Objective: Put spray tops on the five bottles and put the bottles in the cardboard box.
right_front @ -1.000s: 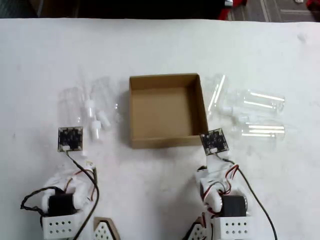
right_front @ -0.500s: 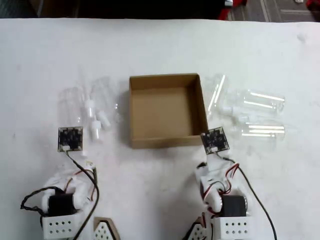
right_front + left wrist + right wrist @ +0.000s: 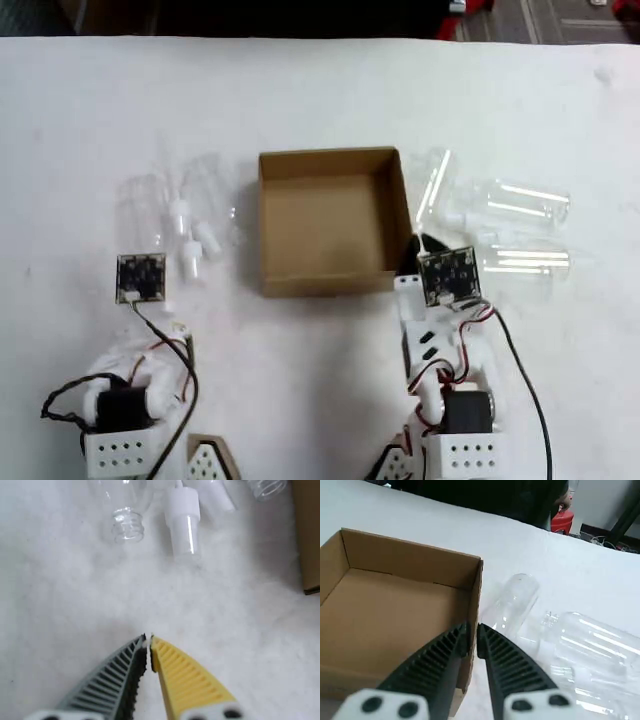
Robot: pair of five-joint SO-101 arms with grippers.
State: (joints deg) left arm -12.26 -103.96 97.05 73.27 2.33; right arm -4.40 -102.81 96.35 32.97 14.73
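At 9 o'clock from the cardboard box (image 3: pixel 325 225), two clear bottles (image 3: pixel 140 205) are seen lying on the white surface (image 3: pixel 320 90). Three loose spray tops (image 3: pixel 178 215) lie between them, and none is fitted yet. The left claw (image 3: pixel 148 640) is held at 6 o'clock from this group, over bare surface, with its tips pressed together and nothing gripped. An open bottle neck (image 3: pixel 127 527) and a spray top lie side by side just ahead of it. The box stands empty. The right claw (image 3: pixel 471 628) is poised above the box's 5 o'clock corner, drawn to a narrow slit around nothing. Three more bottles are gathered close together at 3 o'clock from the box. The first pick appears not yet made. Each claw would need to be opened wide before it is lowered. A bottle is probably best taken across its body, with the threaded neck left free, and a top kept in line with that neck. The round bottles are likely to roll if nudged. The box wall beside the right claw should be cleared on any swing toward 3 o'clock. Open room is offered at 12 o'clock beyond the box, and at 6 o'clock between the arms.
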